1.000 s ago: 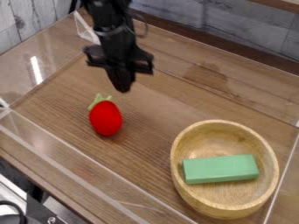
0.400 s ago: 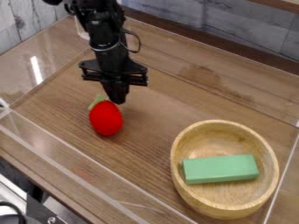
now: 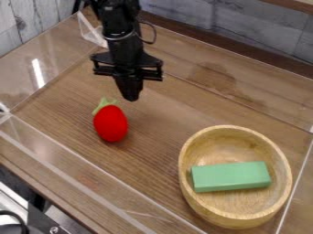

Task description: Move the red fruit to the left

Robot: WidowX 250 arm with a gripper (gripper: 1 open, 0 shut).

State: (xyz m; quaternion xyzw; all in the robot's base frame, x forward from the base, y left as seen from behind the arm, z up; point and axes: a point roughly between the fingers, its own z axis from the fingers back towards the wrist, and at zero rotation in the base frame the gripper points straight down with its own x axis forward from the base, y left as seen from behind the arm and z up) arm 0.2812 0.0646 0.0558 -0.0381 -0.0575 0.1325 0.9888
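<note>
The red fruit (image 3: 112,122), a small matte strawberry shape with a green leafy top, lies on the wooden table (image 3: 159,119) left of centre. My black gripper (image 3: 131,93) points straight down just above and to the right of it, fingers together with nothing between them. It does not touch the fruit.
A round wooden bowl (image 3: 210,206) stands at the lower right with a flat green rectangular block (image 3: 230,176) in it. Clear plastic walls (image 3: 73,187) ring the table on the left and front. Grey planks run behind.
The gripper dipped toward the fruit's top half a second ago and now stands slightly to the right and higher. The fruit has stayed in place.
</note>
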